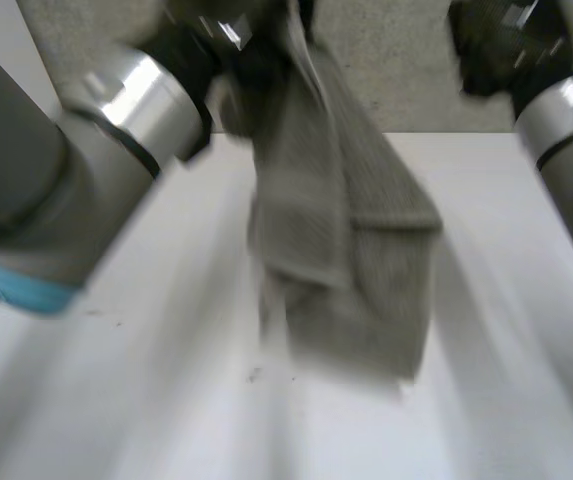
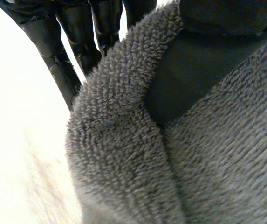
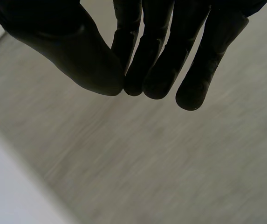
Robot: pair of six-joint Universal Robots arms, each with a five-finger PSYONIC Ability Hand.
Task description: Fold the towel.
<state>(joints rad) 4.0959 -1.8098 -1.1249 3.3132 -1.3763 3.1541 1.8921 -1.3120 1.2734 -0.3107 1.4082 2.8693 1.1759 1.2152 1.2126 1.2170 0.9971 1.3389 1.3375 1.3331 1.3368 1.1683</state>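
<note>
A grey fluffy towel [image 1: 346,230] hangs bunched above the white table [image 1: 146,400], its lower end just over the tabletop. My left hand [image 1: 251,50] grips its upper end. In the left wrist view the thumb [image 2: 194,70] presses the towel [image 2: 124,154] against the fingers [image 2: 58,60] behind it. My right hand [image 1: 506,45] is raised off to the right, apart from the towel. In the right wrist view the right hand [image 3: 161,46] has its fingertips drawn together against the thumb with nothing between them.
A grey speckled wall stands beyond the table's far edge. In front of the right hand is the same grey wall [image 3: 147,163], with a strip of the white table [image 3: 12,196] beside it.
</note>
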